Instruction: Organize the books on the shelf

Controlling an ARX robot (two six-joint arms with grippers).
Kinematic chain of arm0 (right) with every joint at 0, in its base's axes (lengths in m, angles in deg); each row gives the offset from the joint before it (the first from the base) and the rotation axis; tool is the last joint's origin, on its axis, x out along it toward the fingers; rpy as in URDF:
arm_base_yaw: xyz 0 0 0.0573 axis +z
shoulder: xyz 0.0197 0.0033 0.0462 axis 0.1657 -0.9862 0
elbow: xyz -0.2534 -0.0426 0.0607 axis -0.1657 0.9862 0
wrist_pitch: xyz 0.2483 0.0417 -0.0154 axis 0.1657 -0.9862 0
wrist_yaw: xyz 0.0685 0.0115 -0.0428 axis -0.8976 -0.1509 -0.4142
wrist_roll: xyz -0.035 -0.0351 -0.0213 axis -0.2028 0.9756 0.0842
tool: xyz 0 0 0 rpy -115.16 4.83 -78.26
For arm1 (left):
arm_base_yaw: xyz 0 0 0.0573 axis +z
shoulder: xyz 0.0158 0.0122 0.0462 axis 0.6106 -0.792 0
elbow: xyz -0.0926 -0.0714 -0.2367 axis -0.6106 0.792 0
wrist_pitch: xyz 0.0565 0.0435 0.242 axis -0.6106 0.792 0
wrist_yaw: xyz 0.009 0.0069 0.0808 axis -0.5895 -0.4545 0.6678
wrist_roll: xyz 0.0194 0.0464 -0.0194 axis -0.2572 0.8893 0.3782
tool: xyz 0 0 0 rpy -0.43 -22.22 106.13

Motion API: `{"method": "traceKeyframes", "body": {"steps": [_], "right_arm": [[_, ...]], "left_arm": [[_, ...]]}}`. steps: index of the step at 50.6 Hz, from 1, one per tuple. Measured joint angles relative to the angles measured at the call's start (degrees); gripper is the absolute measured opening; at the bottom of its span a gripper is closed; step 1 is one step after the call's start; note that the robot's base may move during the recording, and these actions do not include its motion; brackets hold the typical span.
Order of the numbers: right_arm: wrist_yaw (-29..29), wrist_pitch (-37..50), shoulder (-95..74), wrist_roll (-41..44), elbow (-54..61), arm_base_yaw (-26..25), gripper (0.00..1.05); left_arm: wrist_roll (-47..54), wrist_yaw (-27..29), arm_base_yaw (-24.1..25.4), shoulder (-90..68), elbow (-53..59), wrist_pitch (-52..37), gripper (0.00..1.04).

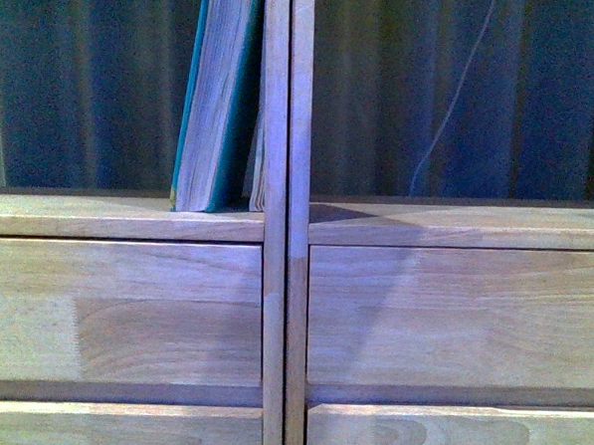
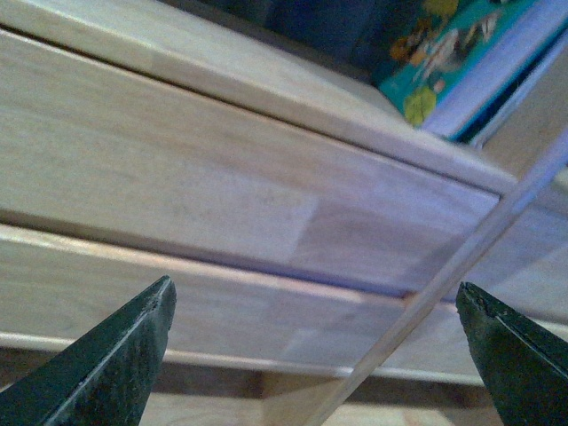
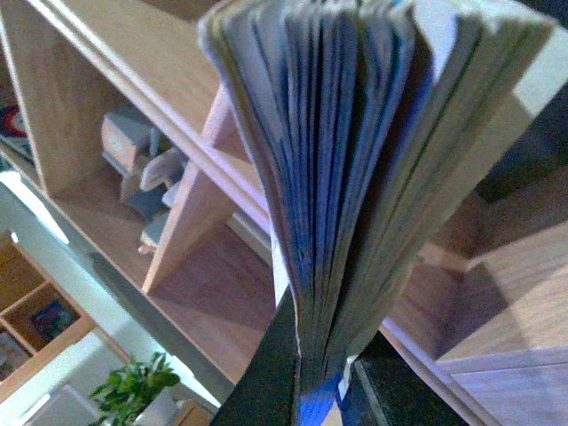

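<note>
A thick teal-covered book (image 1: 216, 99) with yellowed pages stands upright on the left half of the light-wood shelf (image 1: 128, 219), leaning against the centre posts (image 1: 282, 222); a thinner book edge shows behind it. In the left wrist view my left gripper (image 2: 315, 355) is open and empty in front of the plank fronts, with the teal cover (image 2: 453, 49) above them. In the right wrist view my right gripper (image 3: 324, 390) is shut on the lower edge of a paperback book (image 3: 355, 169) whose pages fan open, held near the shelf (image 3: 204, 293). Neither gripper shows in the front view.
The right half of the shelf (image 1: 456, 226) has a dark curtain and a thin cable (image 1: 447, 111) behind it. In the right wrist view small wooden toys (image 3: 142, 169) sit in a compartment, and a green plant (image 3: 133, 386) stands beyond.
</note>
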State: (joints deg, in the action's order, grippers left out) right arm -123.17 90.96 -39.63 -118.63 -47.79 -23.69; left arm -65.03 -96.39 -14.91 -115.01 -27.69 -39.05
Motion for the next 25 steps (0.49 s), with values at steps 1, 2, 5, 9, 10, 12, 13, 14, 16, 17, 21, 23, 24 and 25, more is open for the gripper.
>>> {"method": "traceKeyframes", "body": {"steps": [1,2,5,9,10,12,13,14,16,17,21,23,24,25], "right_arm": [[-0.2,0.6,0.0,-0.1,0.0,0.5,0.07],[-0.3,1.4,0.1,-0.2,0.0,1.3,0.07],[-0.6,2.6,0.1,-0.1,0.0,3.6,0.07],[-0.3,4.0,0.0,0.9,0.0,8.1,0.07],[-0.1,4.3,-0.2,1.2,0.0,9.2,0.07],[0.2,4.9,-0.5,1.6,0.0,10.8,0.07],[0.4,5.1,-0.7,1.9,0.0,12.0,0.07],[0.7,5.4,-1.0,2.2,0.0,13.1,0.07],[1.0,6.1,-1.6,2.4,0.0,14.8,0.07],[1.3,6.6,-2.0,2.6,0.0,16.0,0.07],[3.0,6.6,-4.1,3.9,-0.3,20.3,0.07],[4.0,6.4,-5.7,4.9,-0.8,23.0,0.07],[4.4,6.2,-6.4,5.6,-1.0,24.0,0.07],[5.1,5.8,-7.5,6.2,-1.4,25.5,0.07]], "left_arm": [[-1.7,-0.6,-0.1,-2.3,-1.9,-0.6,0.97],[-3.8,-1.0,-0.4,-5.7,-4.6,-1.3,0.97],[-9.9,-2.1,-1.4,-11.5,-9.7,-3.4,0.97],[-19.3,-4.9,-4.3,-18.1,-16.3,-6.7,0.97],[-21.5,-5.7,-5.1,-19.3,-17.4,-7.9,0.97],[-24.7,-6.8,-6.5,-20.7,-18.9,-9.5,0.97],[-26.8,-7.6,-7.5,-21.6,-19.8,-10.6,0.97],[-28.8,-8.4,-8.5,-22.4,-20.5,-11.8,0.97],[-32.0,-9.7,-10.1,-23.5,-21.6,-14.0,0.97],[-33.9,-10.3,-11.1,-24.2,-22.2,-15.5,0.97],[-40.9,-11.2,-15.3,-26.6,-24.5,-20.0,0.97],[-43.9,-11.1,-17.7,-27.8,-25.5,-22.2,0.97],[-44.9,-11.0,-18.6,-28.2,-26.0,-22.7,0.97],[-46.3,-10.8,-19.9,-28.7,-26.6,-23.2,0.97]]}}
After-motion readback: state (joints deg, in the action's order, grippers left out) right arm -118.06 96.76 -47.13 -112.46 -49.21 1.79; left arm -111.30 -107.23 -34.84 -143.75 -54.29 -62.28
